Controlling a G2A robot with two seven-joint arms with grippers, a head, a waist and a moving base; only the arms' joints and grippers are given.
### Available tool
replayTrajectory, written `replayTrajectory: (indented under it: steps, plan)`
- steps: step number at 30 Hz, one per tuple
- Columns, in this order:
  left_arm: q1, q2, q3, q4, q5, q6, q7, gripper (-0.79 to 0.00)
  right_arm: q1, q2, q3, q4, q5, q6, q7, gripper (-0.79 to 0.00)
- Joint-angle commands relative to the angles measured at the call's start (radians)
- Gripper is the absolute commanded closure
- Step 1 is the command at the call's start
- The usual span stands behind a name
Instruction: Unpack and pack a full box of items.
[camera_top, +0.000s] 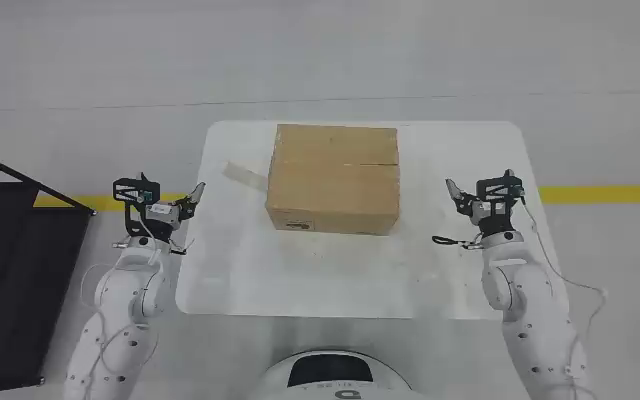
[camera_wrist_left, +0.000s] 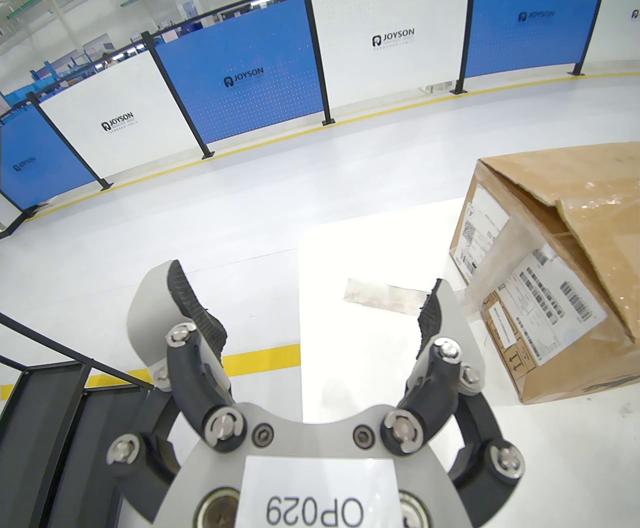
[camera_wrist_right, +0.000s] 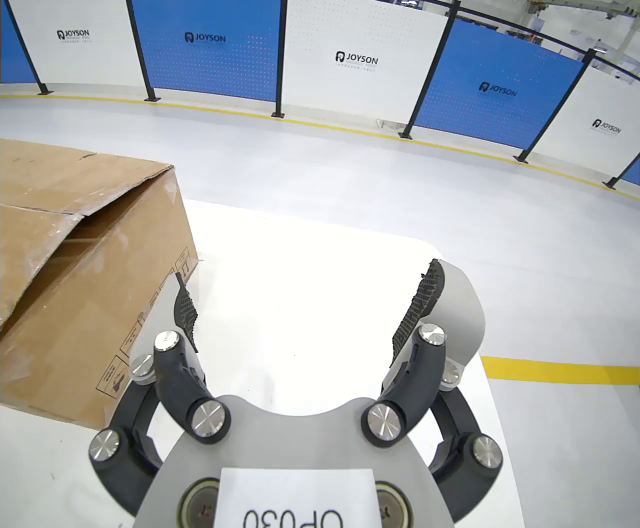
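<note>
- Box sits closed on the tabletop, toward its far half and near the middle. Its top seam runs left to right, along the slightly longer side.
- Left claw hangs at the tabletop's left edge, spread wide, holding nothing. The box lies inboard of it and slightly ahead.
- Right claw hangs at the right edge, also spread wide and empty. The box lies inboard and ahead, mirrored.
- Key relation: the box sits between the 2 claws, apart from both. The right claw looks somewhat nearer its side wall than the left, so I judge it has the shorter reach to a flap.
- Top view: flaps look flat and shut.
- Left wrist view: past the claw, the box shows a near flap lifted at the end, with a dark gap under it. It also shows labels on the side and a loose strip lying just beside the box.
- Right wrist view: past the claw, the box shows the same gap at its other end. Contents cannot be made out.
- Judgement: unpacking not yet begun; flaps unsealed, so they should lift.
</note>
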Motion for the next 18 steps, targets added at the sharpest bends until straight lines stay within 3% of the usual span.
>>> replayTrajectory:
  steps: [1,9,18]
  plan:
    - [0.0,0.0,0.0,0.0,0.0,0.0,0.0,-0.785,0.063,-0.001,-0.016,0.03,-0.002,-0.02,0.057,-0.785]
    - [0.0,0.0,0.0,0.0,0.0,0.0,0.0,-0.785,0.261,-0.006,-0.076,0.182,0.036,-0.127,0.174,-0.785]
    - [0.0,0.0,0.0,0.0,0.0,0.0,0.0,-0.785,0.317,-0.005,-0.133,0.243,0.031,-0.303,0.167,-0.785]
